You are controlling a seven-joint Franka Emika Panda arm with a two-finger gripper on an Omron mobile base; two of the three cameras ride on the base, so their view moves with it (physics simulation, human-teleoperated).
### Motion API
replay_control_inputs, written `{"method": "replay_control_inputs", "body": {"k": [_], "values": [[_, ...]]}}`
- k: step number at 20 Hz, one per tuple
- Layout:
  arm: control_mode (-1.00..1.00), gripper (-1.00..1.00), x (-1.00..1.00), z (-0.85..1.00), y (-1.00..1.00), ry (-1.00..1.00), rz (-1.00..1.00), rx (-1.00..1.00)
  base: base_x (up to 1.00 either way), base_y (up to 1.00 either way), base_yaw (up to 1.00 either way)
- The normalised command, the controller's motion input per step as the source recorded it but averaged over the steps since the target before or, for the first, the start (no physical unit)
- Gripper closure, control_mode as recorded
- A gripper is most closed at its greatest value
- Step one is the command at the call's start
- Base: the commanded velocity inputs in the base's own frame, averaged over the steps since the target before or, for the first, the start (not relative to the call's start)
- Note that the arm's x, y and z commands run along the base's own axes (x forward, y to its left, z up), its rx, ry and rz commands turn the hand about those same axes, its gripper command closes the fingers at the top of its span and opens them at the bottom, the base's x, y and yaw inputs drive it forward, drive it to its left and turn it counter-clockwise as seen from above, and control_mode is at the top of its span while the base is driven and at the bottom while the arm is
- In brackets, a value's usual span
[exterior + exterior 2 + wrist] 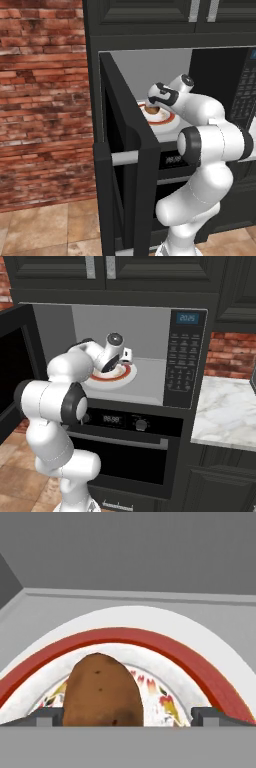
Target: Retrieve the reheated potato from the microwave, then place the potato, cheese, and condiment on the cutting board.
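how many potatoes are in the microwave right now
1. The potato lies on the red-rimmed plate inside the open microwave, between the open gripper's fingertips. Nothing else shows on the plate.

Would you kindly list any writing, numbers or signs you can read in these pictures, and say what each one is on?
"20:25", as far as it can be made out, in blue digits on the display at the top of the microwave panel.
Microwave button labels: too small to read.
Oven display below the microwave: pale digits, roughly "00:00" as far as they can be made out.
Plate under the potato: a red ring and coloured pattern, no text.
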Motion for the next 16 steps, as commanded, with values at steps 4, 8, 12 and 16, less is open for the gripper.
{"method": "replay_control_inputs", "body": {"k": [4, 8, 12, 16], "values": [[-1.00, -1.00, 0.06, -0.28, 0.17, 0.02, 0.00, 0.00, 0.00, 0.00, 0.00], [-1.00, -1.00, 0.01, -0.35, 0.23, 0.01, 0.01, 0.00, 0.00, 0.00, 0.00], [-1.00, -1.00, 0.01, -0.42, 0.24, 0.02, 0.01, 0.01, 0.00, 0.00, 0.00], [-1.00, -1.00, 0.19, -0.36, 0.12, 0.00, 0.02, 0.00, 0.00, 0.00, 0.00]]}}
